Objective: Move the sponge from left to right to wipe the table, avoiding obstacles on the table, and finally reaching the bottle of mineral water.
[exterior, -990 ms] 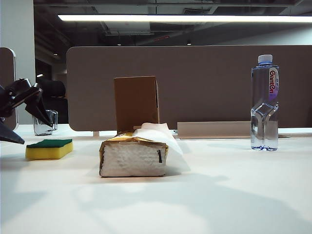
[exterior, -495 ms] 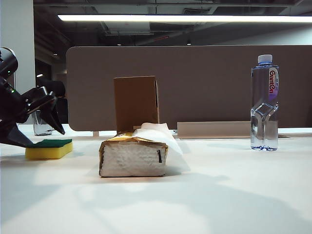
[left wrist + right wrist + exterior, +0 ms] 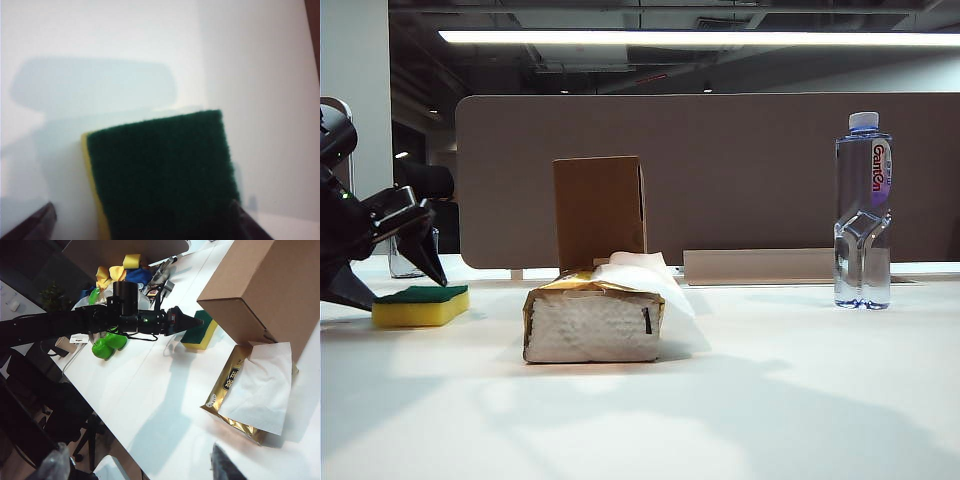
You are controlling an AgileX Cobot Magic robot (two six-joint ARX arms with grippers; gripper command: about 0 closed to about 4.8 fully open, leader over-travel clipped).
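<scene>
- Your left gripper (image 3: 382, 268) sits low at the table's (image 3: 770, 400) left edge, jaws spread wide, one finger on each side of the sponge (image 3: 421, 305).
- In the left wrist view the two fingertips (image 3: 35, 226) flank the sponge (image 3: 160, 175) without pressing on it; nothing is gripped.
- The sponge lies flat near the left edge, green scouring face up, yellow foam below.
- Your right gripper (image 3: 135, 462) hangs high above the table (image 3: 150, 395), looking down on it; only its two fingertips show in the right wrist view, set well apart with nothing between them, so it stands open.
- The tissue pack (image 3: 595, 318) lies around the middle of the table, nearer the front edge, a white tissue pulled out of its top.
- The box (image 3: 600, 212) stands upright just behind the pack, towards the back edge.
- The bottle (image 3: 863, 210) stands upright near the right edge, well apart from the pack and box.
- A glass mug (image 3: 408, 262) stands behind the left gripper near the back left corner, mostly hidden by it.
</scene>
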